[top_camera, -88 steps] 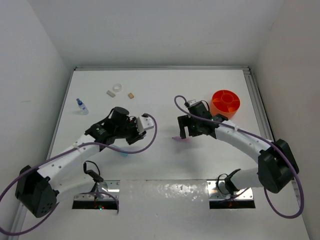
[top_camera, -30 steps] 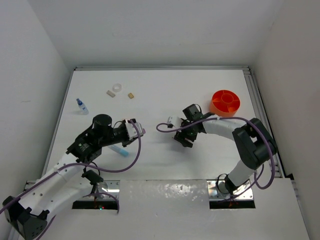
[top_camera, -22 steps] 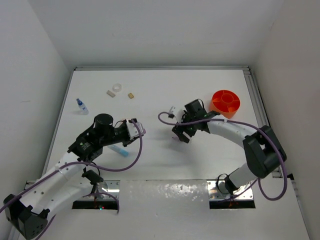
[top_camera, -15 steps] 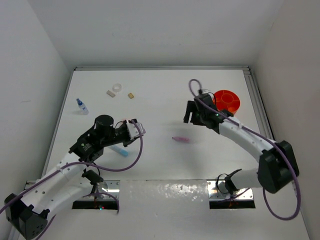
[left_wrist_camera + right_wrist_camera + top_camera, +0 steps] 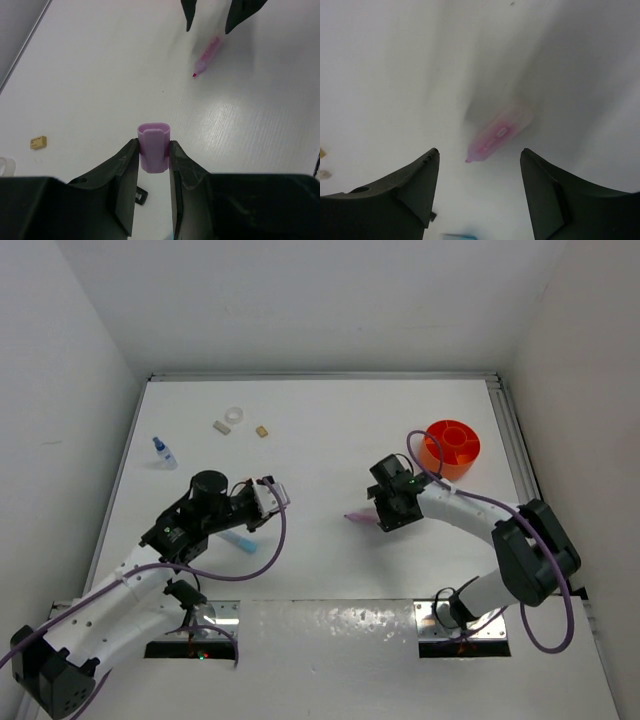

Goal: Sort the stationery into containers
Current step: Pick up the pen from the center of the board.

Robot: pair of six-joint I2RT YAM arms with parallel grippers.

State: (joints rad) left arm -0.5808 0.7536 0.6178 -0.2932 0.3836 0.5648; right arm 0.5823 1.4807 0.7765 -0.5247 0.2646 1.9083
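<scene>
My left gripper (image 5: 274, 497) (image 5: 154, 156) is shut on a small lilac cap-shaped piece (image 5: 154, 147), held above the table. My right gripper (image 5: 379, 514) (image 5: 479, 154) is open, with its jaws on either side of a pink highlighter (image 5: 356, 517) (image 5: 501, 133) (image 5: 207, 55) that lies on the table, tip bare. A light-blue highlighter (image 5: 238, 538) lies below the left gripper. The orange tub (image 5: 451, 446) with inner dividers stands at the right. The tape ring (image 5: 234, 416), two beige blocks (image 5: 222, 426) (image 5: 262, 430) and the blue-capped bottle (image 5: 163, 451) are at the far left.
White walls close in the table (image 5: 330, 430) on the left, back and right. A metal rail (image 5: 512, 440) runs along the right edge beside the tub. A small black piece (image 5: 141, 196) lies on the table under the left gripper.
My right gripper has come back from near the tub and down over the pink highlighter, jaws open. The highlighter stays in place. The left gripper has hardly moved.
</scene>
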